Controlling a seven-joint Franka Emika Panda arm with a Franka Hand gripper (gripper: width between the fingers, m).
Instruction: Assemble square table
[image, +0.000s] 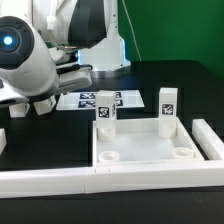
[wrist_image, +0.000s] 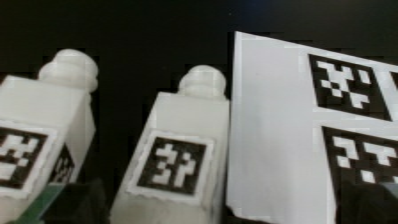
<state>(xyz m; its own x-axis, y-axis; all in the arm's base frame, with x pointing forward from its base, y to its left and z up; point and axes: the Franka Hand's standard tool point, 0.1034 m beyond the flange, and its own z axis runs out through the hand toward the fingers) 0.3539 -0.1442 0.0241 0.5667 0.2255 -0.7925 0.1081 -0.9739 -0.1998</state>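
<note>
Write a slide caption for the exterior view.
Square table top with two legs upright at its far corners; robot arm at the exterior view's left, near the marker board.

No words or numbers readable; only black-and-white tags (wrist_image: 175, 165) on leg blocks (wrist_image: 192, 105) and marker board (wrist_image: 270, 120)

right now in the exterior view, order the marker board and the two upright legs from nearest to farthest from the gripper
From the gripper:
1. marker board, lying flat, closest beside it.
2. leg on the exterior view's left, upright at a far corner of the table top.
3. leg on the exterior view's right, upright at the other far corner.
</note>
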